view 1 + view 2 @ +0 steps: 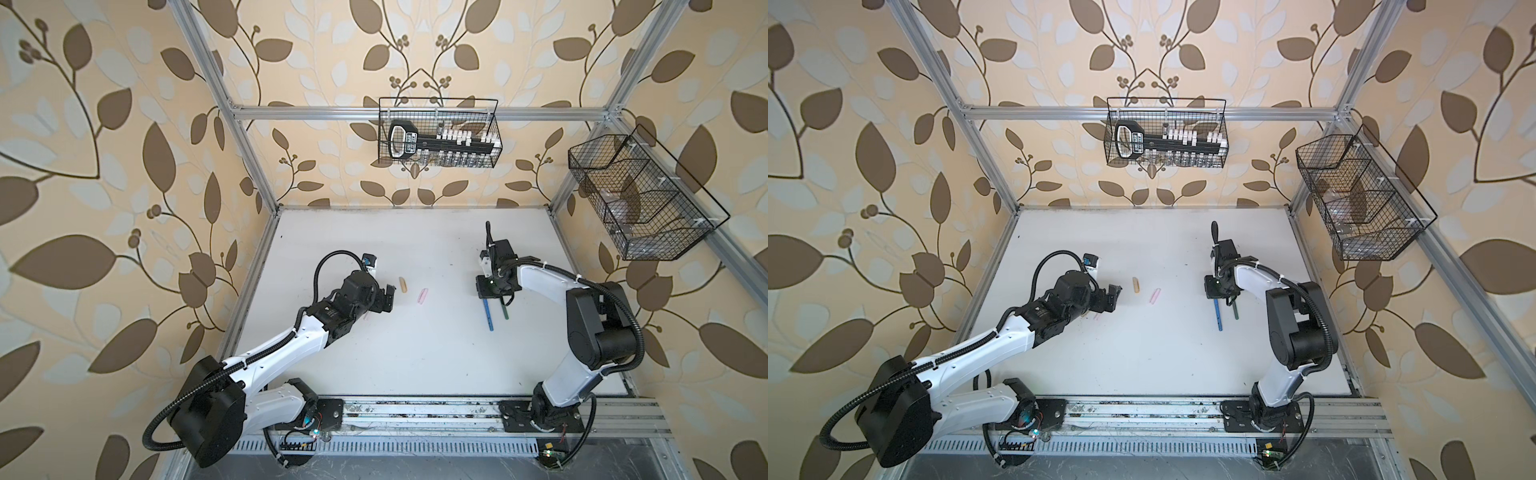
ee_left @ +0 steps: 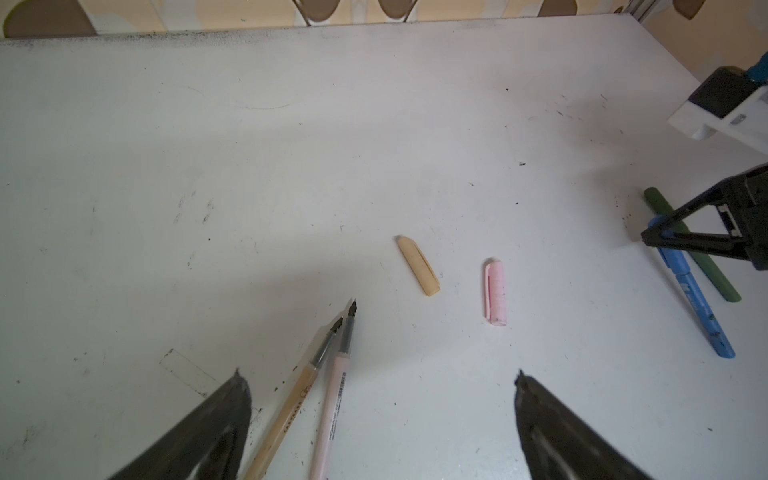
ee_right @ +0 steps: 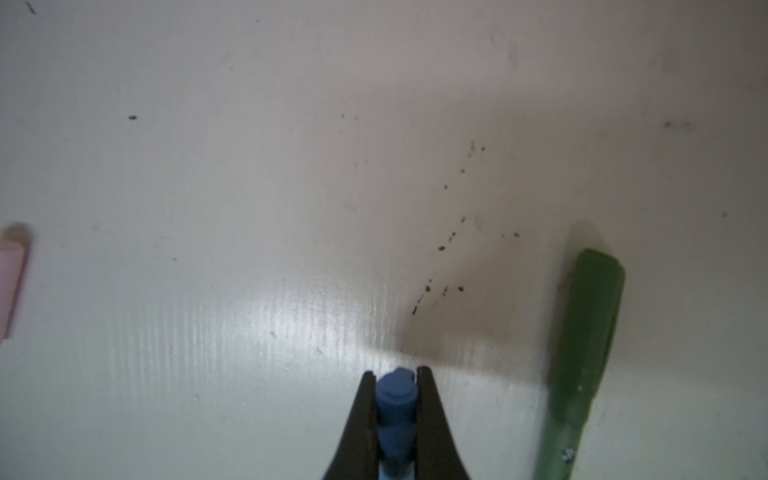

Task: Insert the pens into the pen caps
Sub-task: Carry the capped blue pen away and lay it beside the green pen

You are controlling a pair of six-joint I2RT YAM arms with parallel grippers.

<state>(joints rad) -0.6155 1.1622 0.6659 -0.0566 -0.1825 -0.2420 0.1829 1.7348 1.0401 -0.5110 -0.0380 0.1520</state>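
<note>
While the left claw hangs spread wide over the white tabletop, gripping nothing, the right claw is pinched tight on the rounded end of the blue pen. In both top views the left claw sits left of the tabletop's centre, and the right claw points downward right of centre. The tan pen and the pink pen lie uncapped side by side, spreading apart toward their back ends, dark tips bare. They are just beneath the left claw and closer to one of its fingers than to the other. A little beyond those tips lie the tan cap and the pink cap, apart from each other and from the pens. In a top view both caps show just right of the left claw, the tan cap slightly higher in the frame than the pink one. The blue pen runs down the frame from the right claw, and the green pen lies close on its right, nearly parallel. Seen from the left wrist, the green pen passes behind the blue one near the claw tips. Both look capped. Whether the gripped end of the blue pen is raised off the tabletop cannot be told.
</note>
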